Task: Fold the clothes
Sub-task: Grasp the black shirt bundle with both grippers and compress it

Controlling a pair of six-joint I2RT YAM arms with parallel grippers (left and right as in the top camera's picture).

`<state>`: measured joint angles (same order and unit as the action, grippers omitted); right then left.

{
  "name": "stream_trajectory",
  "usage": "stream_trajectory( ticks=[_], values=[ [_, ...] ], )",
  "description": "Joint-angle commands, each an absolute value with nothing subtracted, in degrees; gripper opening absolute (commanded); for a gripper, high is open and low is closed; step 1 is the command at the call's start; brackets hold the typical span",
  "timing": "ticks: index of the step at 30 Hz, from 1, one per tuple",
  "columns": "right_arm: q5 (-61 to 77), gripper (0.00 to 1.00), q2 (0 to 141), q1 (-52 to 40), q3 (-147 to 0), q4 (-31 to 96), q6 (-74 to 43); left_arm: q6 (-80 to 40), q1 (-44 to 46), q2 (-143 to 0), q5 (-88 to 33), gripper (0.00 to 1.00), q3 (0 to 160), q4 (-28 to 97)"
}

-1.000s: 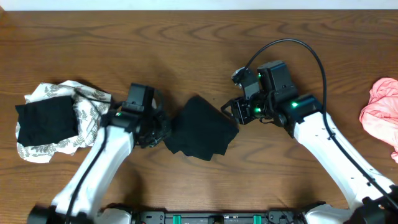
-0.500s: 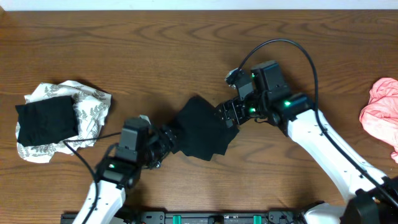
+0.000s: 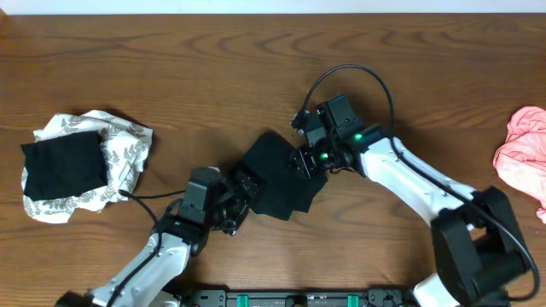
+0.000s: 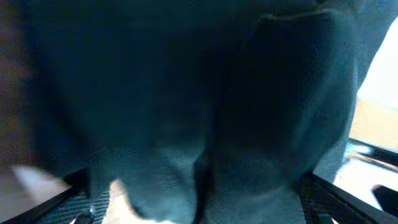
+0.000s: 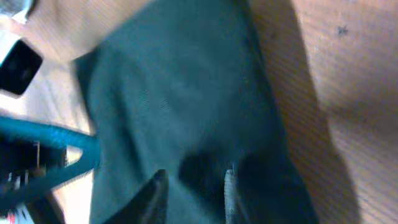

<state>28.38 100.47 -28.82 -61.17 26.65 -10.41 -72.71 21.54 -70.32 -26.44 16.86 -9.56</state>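
Right pincer [image 3: 304, 162]: narrow. Its fingers [image 5: 155, 198] are still coming down above the black piece [image 3: 277, 183], at that piece's right edge.
Left pincer [image 3: 241, 194]: wide. The jaws stand far apart at the piece's lower-left edge; dark cloth fills my wrist view between them, and nothing is pinched.
Black piece: mid-table, between the two pincers. It lies as a flat, irregular patch with roughly four corners.
Handling (my judgement): light, limp and thin. It will drape and bunch rather than hold a crease, and it may slide on the smooth wood. I would take it at corners or hems, not mid-panel.
Surface: matte, with a fine weave and no sheen.
Leaf-print cloth [image 3: 128, 141]: white and crumpled, far left, with a black square [image 3: 64, 166] lying on it.
Pink heap [image 3: 522, 153]: rumpled, at the right edge, well apart from both pincers.
Table [image 3: 171, 68]: brown wood grain, hard and smooth.
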Motion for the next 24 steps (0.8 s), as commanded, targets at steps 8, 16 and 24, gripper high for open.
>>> stream_trajectory(
  ticks=[8,16,24],
  values=[
    [30.4,0.14,103.8,-29.5,-61.6,26.9,-19.4,-76.9,22.5,-82.8,-26.0,0.98,16.9,-18.2],
    [31.5,0.12,103.8,-31.2,-61.6,28.8,-20.8,-76.8,22.5,-83.5,-26.6,0.98,16.9,-22.5],
    [31.5,0.17,103.8,-31.6,-61.6,28.7,-21.6,-71.7,22.5,-83.5,-26.4,0.38,16.9,-23.2]
  ],
)
